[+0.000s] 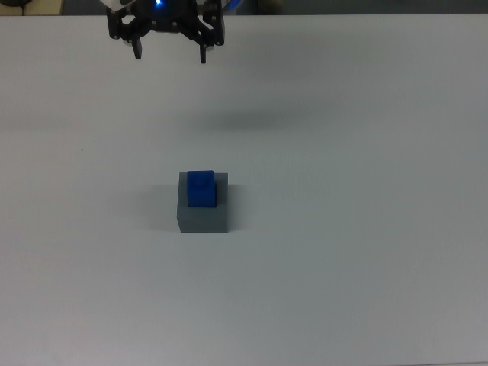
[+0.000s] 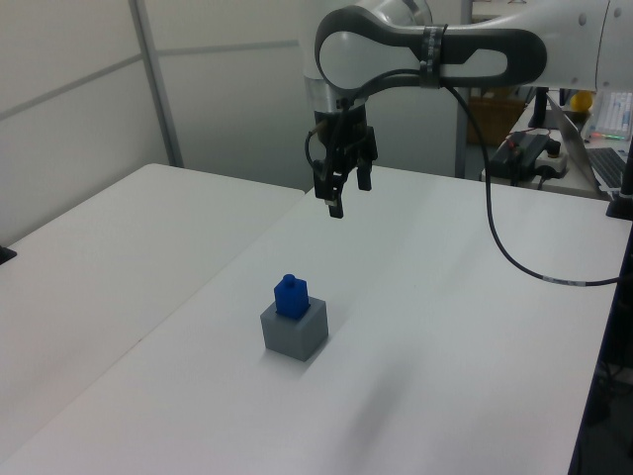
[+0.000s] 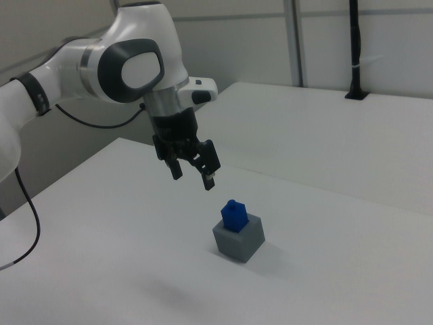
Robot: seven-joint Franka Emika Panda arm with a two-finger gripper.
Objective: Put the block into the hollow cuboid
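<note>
block: one, blue point(image 1: 201, 187), sitting upright in the recess of the hollow cuboid, upper part sticking out above the rim
hollow cuboid: one, grey point(image 1: 203, 215), resting on the white tabletop point(image 1: 343, 229) near the middle of the top view
gripper: one point(image 1: 170, 53), hanging in the air at the top view's upper edge, fingers point(image 3: 210, 180) spread apart and holding nothing
arm: one, white with black joints point(image 2: 425, 54), reaching in from the left view's right
block vs fingers: block is lying well apart from the fingers, lower in the top view and slightly to the top view's right; nothing is touching it but the cuboid
right view: gripper point(image 3: 192, 176) is hovering up and to the right view's left of the block point(image 3: 234, 215)
hidden: recess itself is being covered by the block; how deep the block is sitting cannot be told; gripper body is being cut off by the top view's upper edge
</note>
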